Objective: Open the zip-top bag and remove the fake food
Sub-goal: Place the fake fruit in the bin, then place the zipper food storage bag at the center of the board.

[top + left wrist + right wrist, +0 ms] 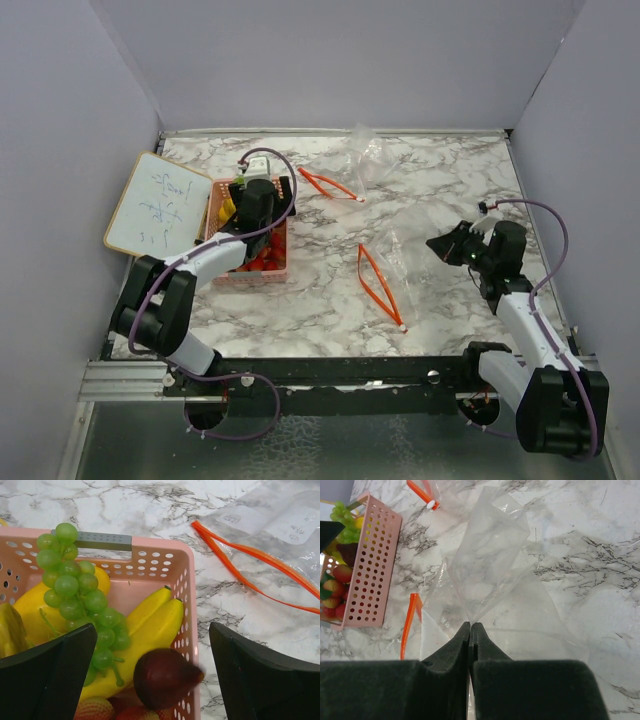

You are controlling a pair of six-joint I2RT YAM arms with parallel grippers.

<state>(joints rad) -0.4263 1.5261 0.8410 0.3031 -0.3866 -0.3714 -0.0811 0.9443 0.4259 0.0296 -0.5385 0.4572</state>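
Left wrist view: left gripper (pixel 152 645) fingers spread wide over pink slotted plastic basket (pixel 186 580). Glossy plastic toy fruit (pixel 155 622) lies inside: green grape bunch (pixel 75 587), blurred dark purple piece (pixel 162 677). Only right wrist view shows right gripper (pixel 470 627) pressed together, pinching clear zip-top bag with orange seal (pixel 490 565). Overhead view adds second clear bag (pixel 362 150) at far side of marble table (pixel 450 180).

The basket (pixel 165 545) is pink perforated plastic, matt. Inside it, the grapes (pixel 75 587) look translucent and glossy, and the bananas (pixel 155 625) are smooth with a soft sheen (plastic, apparently). Right of the basket, the bag (pixel 490 555) is clear crinkled film on a smooth marble-patterned table (pixel 150 505).
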